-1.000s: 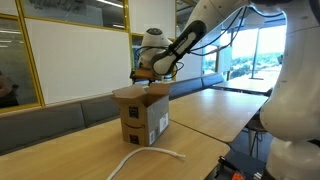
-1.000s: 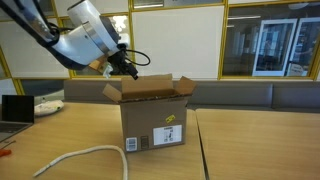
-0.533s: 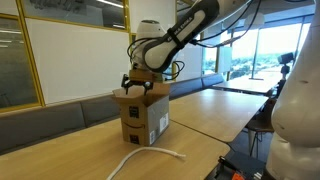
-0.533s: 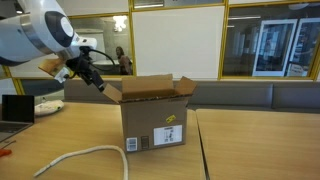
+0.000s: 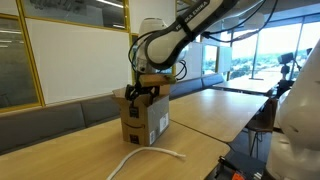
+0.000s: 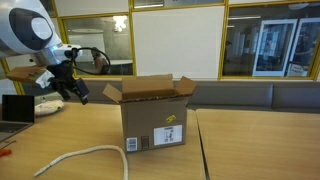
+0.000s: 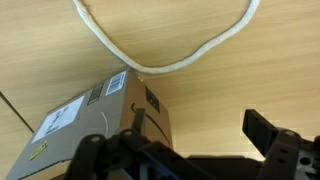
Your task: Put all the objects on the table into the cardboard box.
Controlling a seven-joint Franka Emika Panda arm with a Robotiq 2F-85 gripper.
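nearest in both exterior views lies a long white rope (image 6: 80, 154) (image 5: 150, 151), loosely curved on the light wooden table (image 6: 250, 150) (image 5: 200, 125), on the near side of the cardboard box (image 6: 155, 125) (image 5: 145, 120) and not touching it. in the wrist view the same rope (image 7: 160, 70) arcs across the top of the picture over bare table (image 7: 230, 90), with the box (image 7: 90, 115) at the lower left, its white labels facing up toward the camera. the box stands upright on the table with its top flaps spread open; in an exterior view a white label (image 6: 133, 145) sits at the lower left of its near face. the pincer (image 6: 78, 95) hangs in the air to the left of the box in that view, about level with the flaps and clear of them; in an exterior view the pincer (image 5: 138, 92) appears in front of the middle of the box's open top, and whether it touches the flap there cannot be told. in the wrist view the pincer (image 7: 185, 150) is released, its two dark fingers standing wide apart with nothing between them. farther left on the table sits an open laptop (image 6: 14, 108), and behind the table a grey bench (image 6: 250, 95) runs along the far wall.
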